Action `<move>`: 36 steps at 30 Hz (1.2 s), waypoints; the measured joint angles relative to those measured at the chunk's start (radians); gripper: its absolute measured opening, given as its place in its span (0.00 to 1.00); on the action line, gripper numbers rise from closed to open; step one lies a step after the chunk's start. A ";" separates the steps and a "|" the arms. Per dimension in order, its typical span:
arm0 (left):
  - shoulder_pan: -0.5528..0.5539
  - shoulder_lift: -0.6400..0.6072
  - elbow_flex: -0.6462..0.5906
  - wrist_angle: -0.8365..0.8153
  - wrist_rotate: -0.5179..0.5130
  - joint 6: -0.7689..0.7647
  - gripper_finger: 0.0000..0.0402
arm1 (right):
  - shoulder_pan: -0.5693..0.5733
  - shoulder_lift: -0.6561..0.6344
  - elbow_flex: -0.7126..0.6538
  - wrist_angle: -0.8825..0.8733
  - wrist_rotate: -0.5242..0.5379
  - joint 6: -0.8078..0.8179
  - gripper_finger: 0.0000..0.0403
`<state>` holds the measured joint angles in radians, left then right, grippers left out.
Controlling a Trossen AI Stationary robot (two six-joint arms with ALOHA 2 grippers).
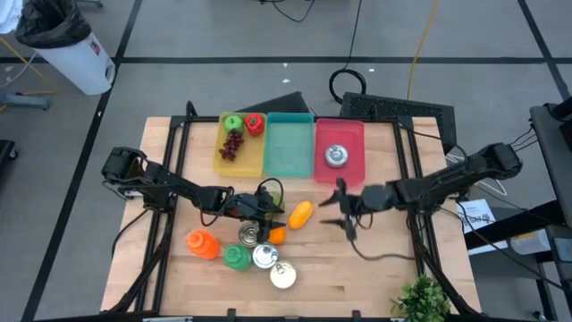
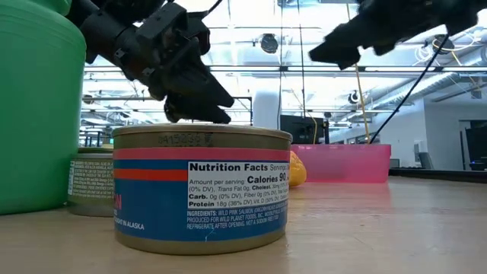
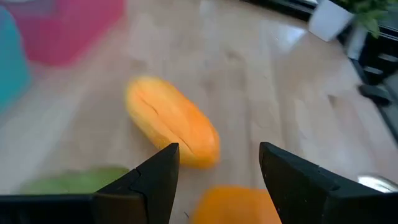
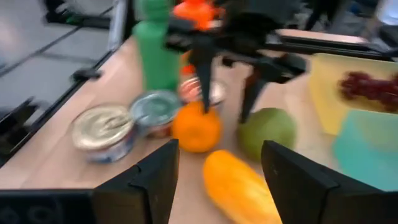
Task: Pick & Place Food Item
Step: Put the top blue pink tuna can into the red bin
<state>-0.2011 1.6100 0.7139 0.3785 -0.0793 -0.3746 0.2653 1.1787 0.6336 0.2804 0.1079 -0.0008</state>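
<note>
Centrally, 1 yellow-orange mango (image 1: 301, 214) lay on the table (image 1: 384, 268), apart from the trays. Judged smooth, rounded, slippery; best gripped across its narrow middle. Left gripper (image 1: 268, 207) hovered just beside it, fingers spread; right gripper (image 1: 344, 207) waited near, also spread. Yellow tray (image 1: 221, 166): grapes (image 1: 231, 144), apple, red bell pepper. Teal tray (image 1: 289, 148): nothing. Pink tray (image 1: 354, 134): 1 can (image 1: 336, 156).
</note>
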 joint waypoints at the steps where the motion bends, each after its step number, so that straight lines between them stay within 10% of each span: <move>1: -0.004 0.000 0.000 -0.008 0.033 -0.004 0.57 | 0.019 0.011 0.000 0.006 0.000 -0.015 0.52; 11: -0.116 -0.043 0.076 -0.329 0.085 0.081 0.55 | 0.053 0.033 0.000 0.015 0.028 -0.038 0.51; 19: -0.240 -0.054 0.157 -0.520 -0.012 0.320 0.22 | 0.050 0.033 0.000 0.015 0.076 -0.019 0.50; 24: -0.249 -0.055 0.157 -0.538 -0.010 0.251 0.03 | 0.050 0.033 0.000 0.015 0.077 -0.019 0.50; 36: -0.224 -0.055 0.157 -0.789 -0.155 0.067 0.01 | 0.050 0.033 0.000 0.015 0.078 -0.012 0.50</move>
<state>-0.4248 1.5555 0.8711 -0.4108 -0.2343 -0.3075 0.3149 1.2118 0.6334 0.2951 0.1860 -0.0128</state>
